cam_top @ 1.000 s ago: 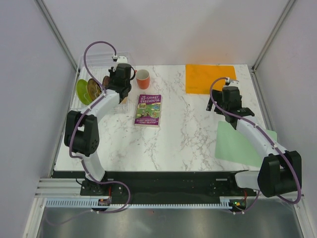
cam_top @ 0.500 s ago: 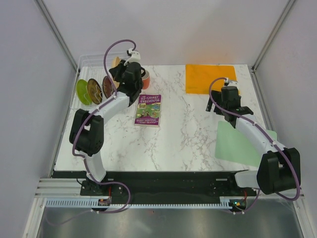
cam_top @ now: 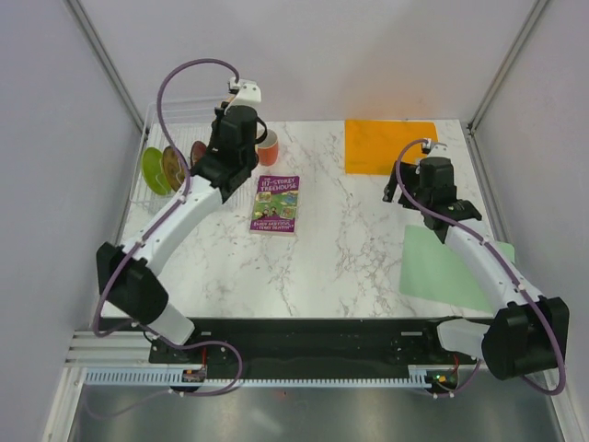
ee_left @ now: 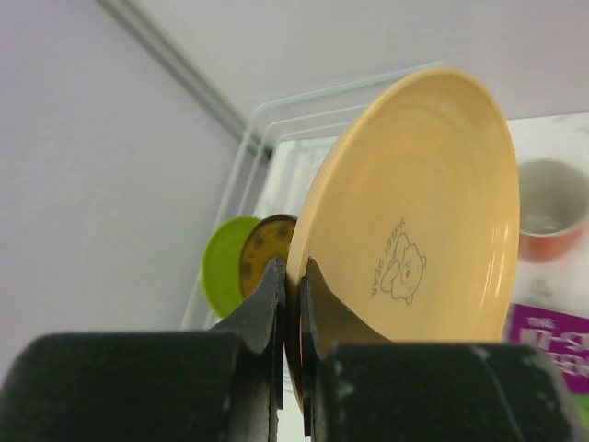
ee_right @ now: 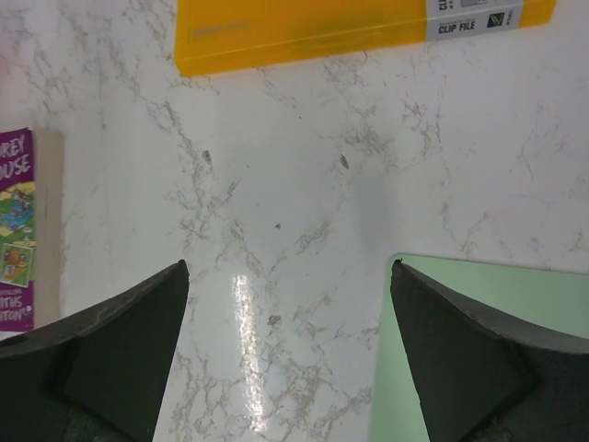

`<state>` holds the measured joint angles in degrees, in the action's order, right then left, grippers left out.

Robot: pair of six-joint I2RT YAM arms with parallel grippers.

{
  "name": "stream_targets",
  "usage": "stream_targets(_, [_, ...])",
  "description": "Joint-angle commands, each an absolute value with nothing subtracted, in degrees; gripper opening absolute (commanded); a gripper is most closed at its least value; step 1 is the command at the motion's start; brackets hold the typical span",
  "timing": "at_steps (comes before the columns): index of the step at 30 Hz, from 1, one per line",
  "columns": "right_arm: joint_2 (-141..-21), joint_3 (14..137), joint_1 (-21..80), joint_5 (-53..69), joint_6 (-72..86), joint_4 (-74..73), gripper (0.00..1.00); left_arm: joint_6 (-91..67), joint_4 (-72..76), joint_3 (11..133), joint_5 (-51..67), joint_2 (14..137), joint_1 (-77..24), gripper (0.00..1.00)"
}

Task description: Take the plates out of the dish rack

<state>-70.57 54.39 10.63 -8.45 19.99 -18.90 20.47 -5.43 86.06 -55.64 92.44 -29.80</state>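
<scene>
My left gripper (ee_left: pixel 290 276) was pinching the lower rim of the pale-yellow plate (ee_left: pixel 414 203). Its jaws were pressed almost together on that thin edge, and the plate was raised and tilted over the end of the dish rack (ee_left: pixel 304 101) nearest the orange-red mug (ee_left: pixel 552 207).

The hold worried me most. It was a small bite on a wide, glossy plate with nearly all the weight hanging beyond the jaws, so a quick swing could have let it pivot or slide out.

The mug stood just beside the rack, on the side I would likely carry toward, and a low path could have knocked it. Lowering too early could have caught the plate's edge on the rack's wall.

The lime-green plate (ee_left: pixel 221 276), the brown-and-yellow plate (ee_left: pixel 262 253) and the dark red plate (cam_top: pixel 197 150) stood in the rack's slots, close enough for a careless turn to rattle them.

My right gripper (ee_right: pixel 287 267) was spread wide and empty, well apart from the rack over the bench (cam_top: pixel 350 239), too far away to steady anything.
</scene>
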Motion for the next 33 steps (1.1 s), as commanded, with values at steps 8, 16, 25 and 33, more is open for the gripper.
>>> stream_targets(8, [-65.5,53.0,10.5,14.1,30.0,-4.4,0.98,-15.6,-19.7,80.5,-7.1,82.8,-30.2,0.02])
stream_targets(16, [-66.6,49.8,10.9,19.1,34.1,1.6,0.98,-26.2,-9.2,72.3,7.8,82.4,-30.2,0.02])
stream_targets(25, [-71.1,46.2,11.5,27.2,39.6,9.4,0.95,-30.7,-2.6,68.5,12.1,81.6,-30.2,0.02])
stream_targets(33, [-74.3,46.2,12.2,31.9,39.9,9.8,0.21,-31.8,-0.4,66.6,13.8,82.8,-30.2,0.02])
